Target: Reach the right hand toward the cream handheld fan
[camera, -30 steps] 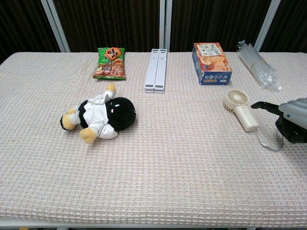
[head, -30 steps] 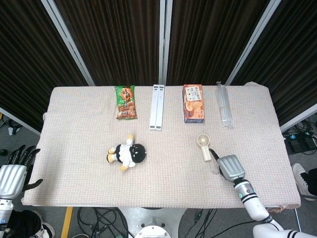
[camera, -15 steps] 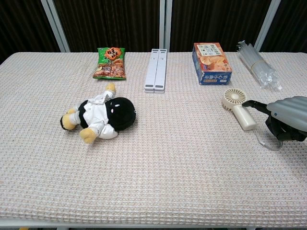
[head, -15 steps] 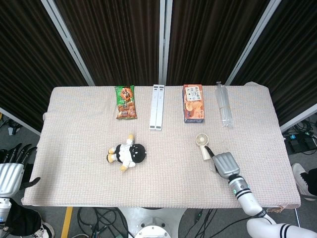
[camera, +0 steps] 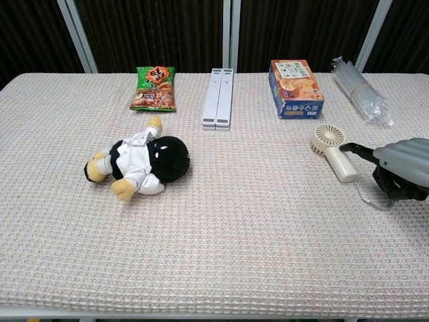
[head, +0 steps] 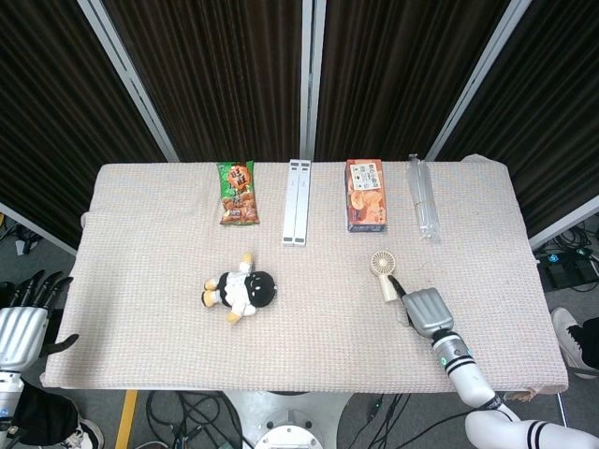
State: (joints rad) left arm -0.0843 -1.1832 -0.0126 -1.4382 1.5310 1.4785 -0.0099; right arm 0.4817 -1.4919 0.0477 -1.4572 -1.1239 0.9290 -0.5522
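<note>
The cream handheld fan lies flat on the table right of centre, round head toward the back and handle toward the front; it is also in the chest view. My right hand hovers just right of and in front of the handle, grey back up. In the chest view this right hand stretches one dark finger over the handle's far side, and I cannot tell whether it touches. It holds nothing. My left hand hangs off the table's front left corner with fingers spread and empty.
A panda plush lies left of centre. Along the back stand a green snack bag, a white bar, an orange snack box and a clear plastic bundle. The fan's thin strap loop lies under my right hand.
My right hand has slid left and forward over the table, nearing the fan's handle, then almost stopped. The fan has barely shifted. The left hand moved only slightly.
</note>
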